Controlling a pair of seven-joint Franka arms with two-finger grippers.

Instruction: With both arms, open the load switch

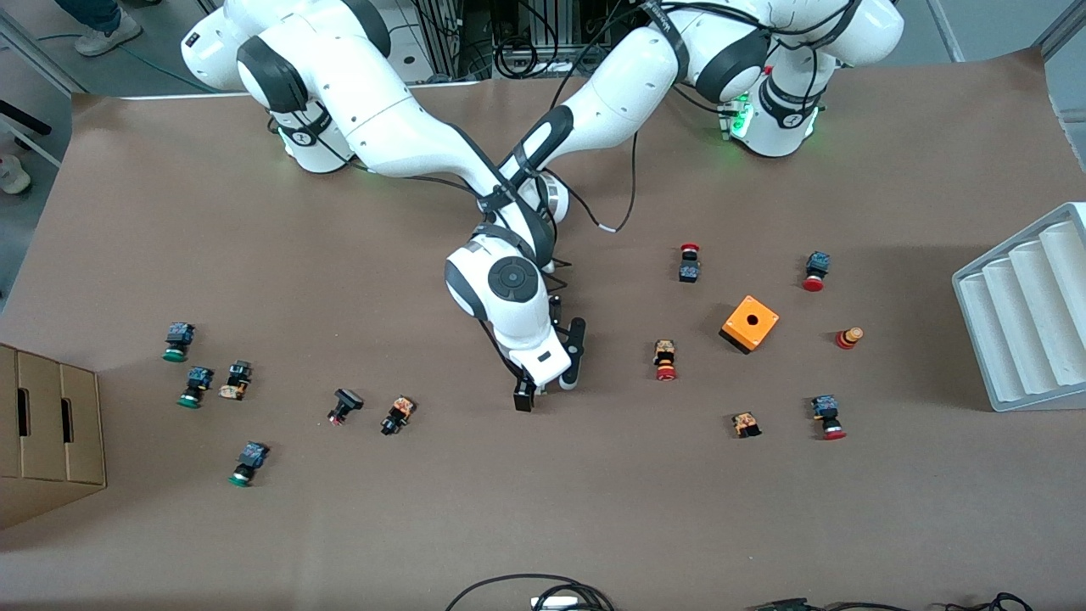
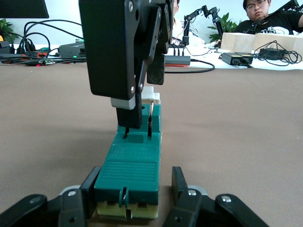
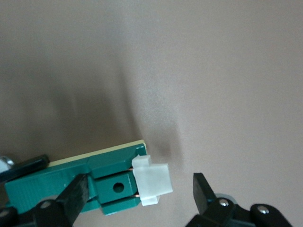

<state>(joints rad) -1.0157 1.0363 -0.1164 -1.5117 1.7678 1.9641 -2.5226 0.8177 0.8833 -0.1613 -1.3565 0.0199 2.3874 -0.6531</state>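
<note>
Load switch (image 2: 129, 165) flat on table (image 1: 543, 509), mid-table. Green end between left pincer (image 2: 135, 189) fingers, narrow gap at the right finger only, ungripped. Right pincer (image 3: 137, 194) spread wide, straddling white end piece (image 3: 151, 183).

no legible text, labels, numbers or signs anywhere

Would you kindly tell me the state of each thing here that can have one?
load switch: lying flat, white piece at one end, both grippers at it.
left gripper: low at the switch's green end, a finger on either side, a gap at one finger, open.
right gripper: down over the white end, open, gripping nothing.
orange box: upright, hole facing up.
</note>
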